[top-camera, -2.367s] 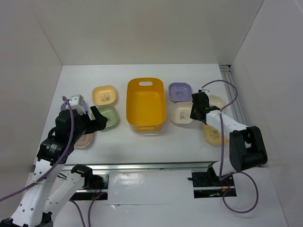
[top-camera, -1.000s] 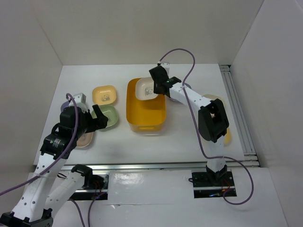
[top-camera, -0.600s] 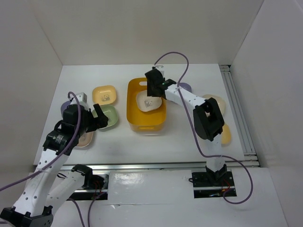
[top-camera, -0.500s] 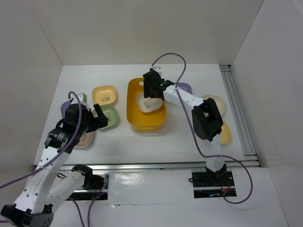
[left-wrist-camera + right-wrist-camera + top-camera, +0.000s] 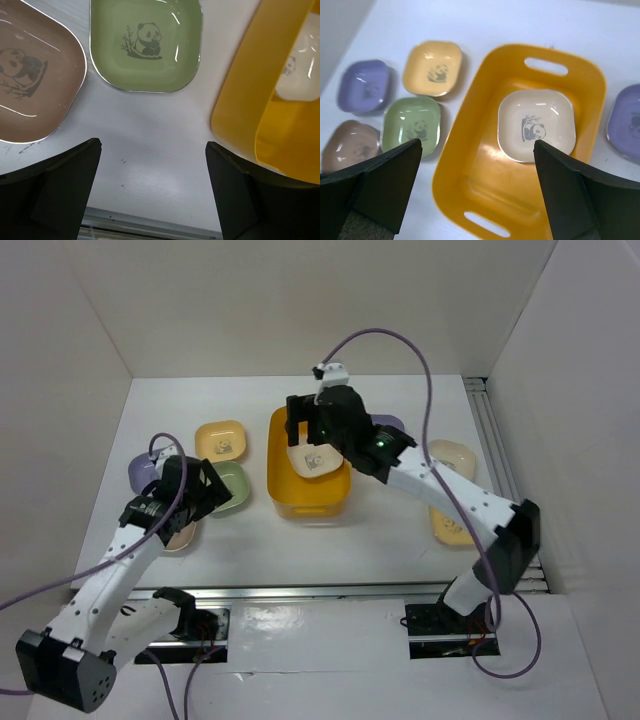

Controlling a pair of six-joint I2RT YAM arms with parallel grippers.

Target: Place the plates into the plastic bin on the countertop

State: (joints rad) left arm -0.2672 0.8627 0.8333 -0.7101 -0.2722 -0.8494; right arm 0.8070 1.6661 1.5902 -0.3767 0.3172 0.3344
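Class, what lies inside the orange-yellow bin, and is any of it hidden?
One cream plate with a panda print, on the bin's floor. The right hand's finger covers one corner, unseen.

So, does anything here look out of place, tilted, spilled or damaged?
Nothing stands out. The cream rounded-square plate lies right side up inside the orange-yellow plastic bin, and the pastel plates outside it sit flat on the white countertop. No spill or damage shows.
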